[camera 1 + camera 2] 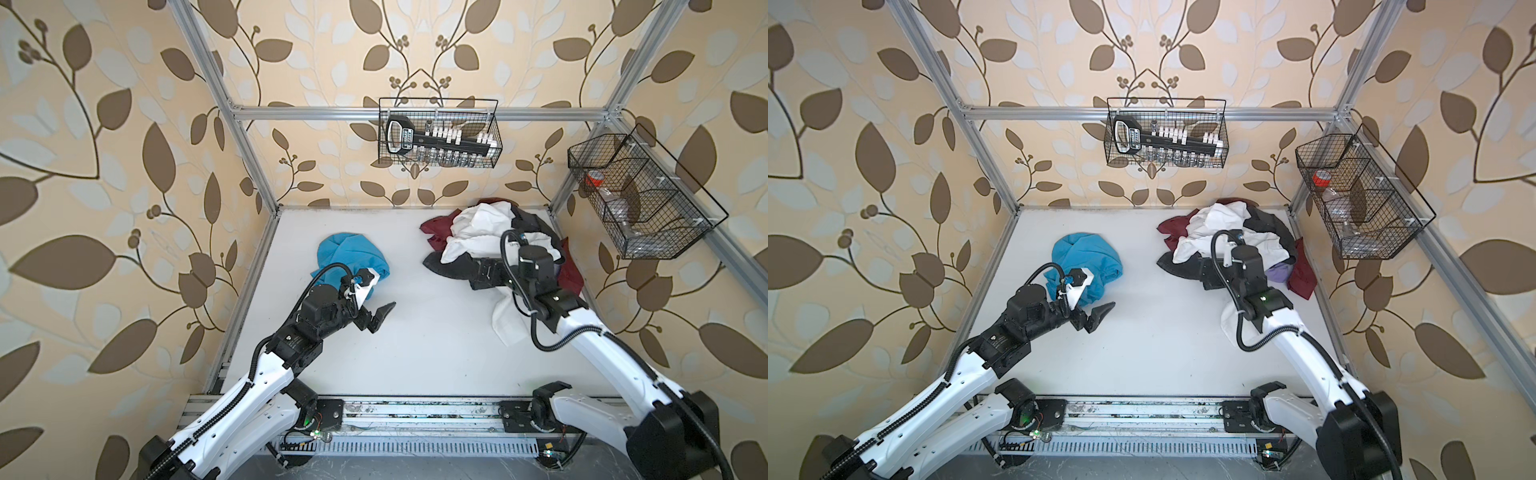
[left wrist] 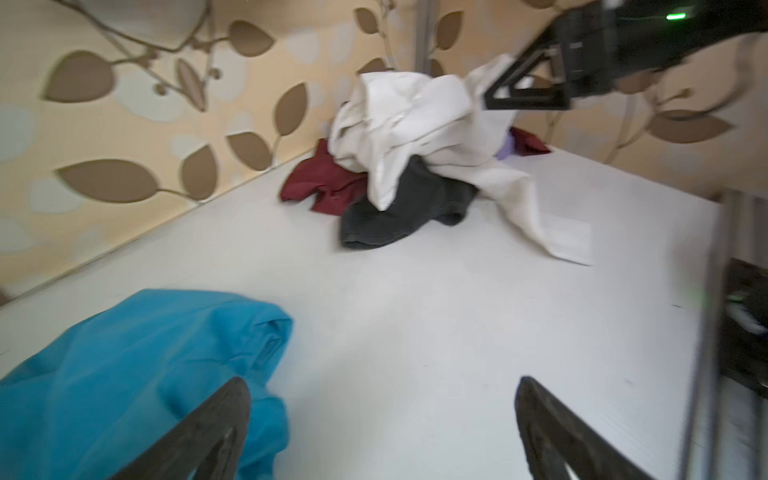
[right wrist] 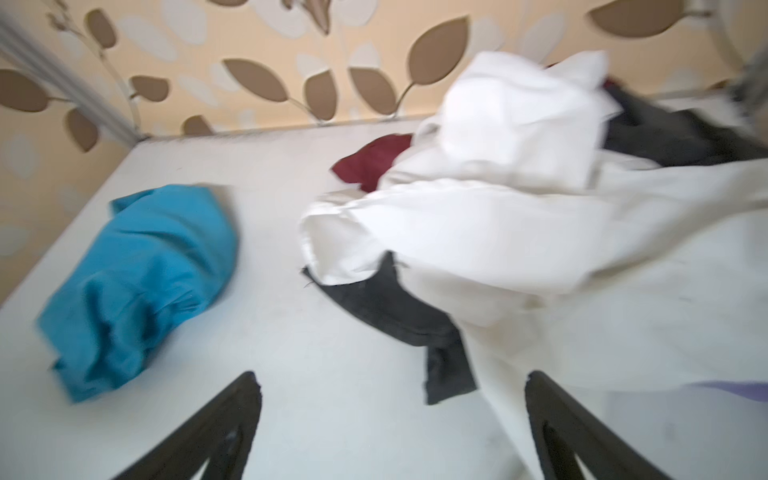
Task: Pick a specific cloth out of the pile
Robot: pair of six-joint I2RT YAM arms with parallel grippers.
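The back basket (image 1: 438,99) holds a socket rack (image 1: 440,139); the side basket (image 1: 665,245), a red-topped item (image 1: 595,178). The left tool (image 2: 382,380) and right tool (image 3: 390,376) gape wide, empty.

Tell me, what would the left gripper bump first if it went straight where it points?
Probably the dark grey cloth at the near edge of the mixed-garment pile, past bare white tabletop. The crumpled turquoise-blue cloth sits aside. Depth is unclear, so the open left gripper might touch tabletop first.
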